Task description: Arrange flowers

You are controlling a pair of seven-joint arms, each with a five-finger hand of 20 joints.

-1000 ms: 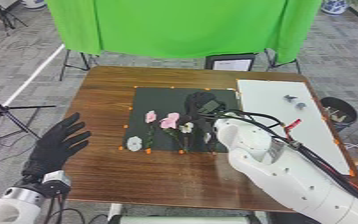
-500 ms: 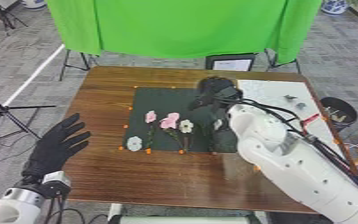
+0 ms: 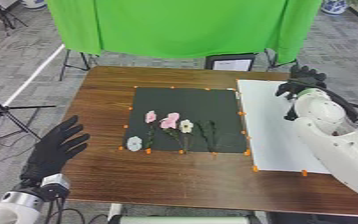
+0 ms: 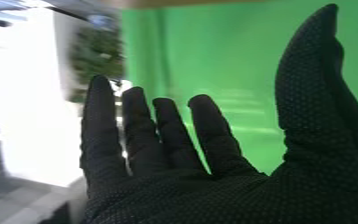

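Head view: R hand [image 3: 305, 83] at upper right, fingers extended, holding nothing; L hand [image 3: 47, 159] at lower left, relaxed. Thin dark-green stems [image 3: 213, 132] on black rectangular sheet [image 3: 186, 101], mid-frame, down-left of R hand, axis approx. vertical; R hand prob. nearer for adj.

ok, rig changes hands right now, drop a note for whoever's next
Left hand: open, by the table's left side.
Right hand: open, empty, at the far end of the white sheet.
Black mat: smaller pink flower, larger pink flower, cream flower, left to right; pale flower at near-left corner; green stems on the right.
Done: those are laid out.
Left: probably blooms for the green stems, whose tops look bare.
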